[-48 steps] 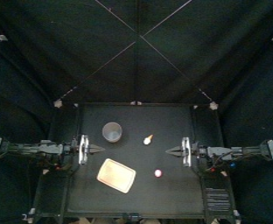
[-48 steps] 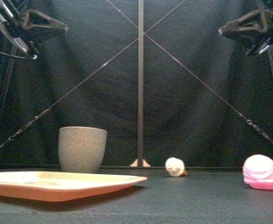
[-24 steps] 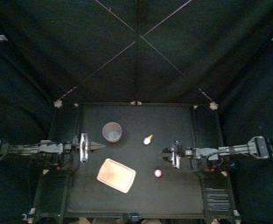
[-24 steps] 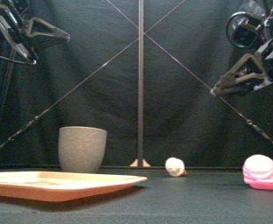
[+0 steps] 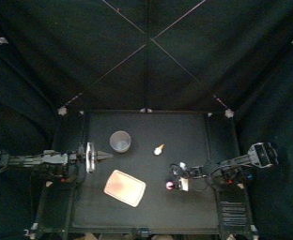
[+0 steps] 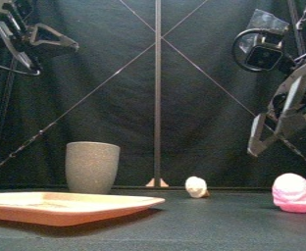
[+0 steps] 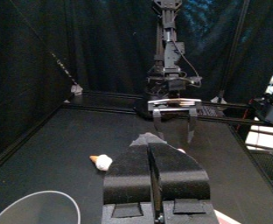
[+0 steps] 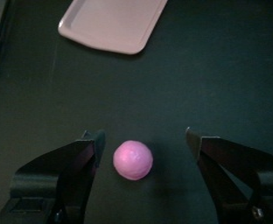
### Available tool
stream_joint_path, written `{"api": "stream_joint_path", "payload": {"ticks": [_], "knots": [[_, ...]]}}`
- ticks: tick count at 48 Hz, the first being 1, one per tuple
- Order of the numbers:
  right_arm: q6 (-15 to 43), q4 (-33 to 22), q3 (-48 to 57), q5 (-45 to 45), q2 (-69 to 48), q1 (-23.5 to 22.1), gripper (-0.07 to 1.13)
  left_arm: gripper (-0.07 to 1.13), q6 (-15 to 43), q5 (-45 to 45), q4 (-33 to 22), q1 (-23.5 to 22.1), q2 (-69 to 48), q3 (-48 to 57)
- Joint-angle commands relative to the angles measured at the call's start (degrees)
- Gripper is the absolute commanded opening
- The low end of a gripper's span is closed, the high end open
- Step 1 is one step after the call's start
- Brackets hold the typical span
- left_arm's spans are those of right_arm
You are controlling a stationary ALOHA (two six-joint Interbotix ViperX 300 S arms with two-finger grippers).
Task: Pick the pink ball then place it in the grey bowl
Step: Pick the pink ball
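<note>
The right gripper (image 8: pixel 143 135) is held spread above the pink ball (image 8: pixel 132 159), which could be squirted aside by an off-centre closure; the left gripper (image 7: pixel 153 144) is pressed together, well apart.

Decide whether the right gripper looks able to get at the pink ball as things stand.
Probably yes. The right gripper hangs open above the pink ball, which sits between its jaws in the right wrist view with nothing close beside it. The pink tray lies well apart.
</note>
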Motion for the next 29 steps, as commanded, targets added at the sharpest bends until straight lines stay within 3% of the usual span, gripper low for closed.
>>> {"api": "stream_joint_path", "payload": {"ticks": [1, 19, 29], "knots": [[-0.09, -0.18, -3.08, 2.72, 3.43, 1.41, 1.06, -0.01, 0.00, -0.44, -0.18, 0.26, 0.35, -0.70], [-0.53, -1.58, -7.21, 9.84, 11.87, 2.02, 1.02, -0.01, -0.09, -0.53, -1.32, 0.18, 0.35, -0.09], [-0.26, -2.29, -7.82, 10.28, 11.95, 2.02, 0.77, -0.01, -0.09, -0.26, -2.02, 0.18, 0.35, 0.35]]}}
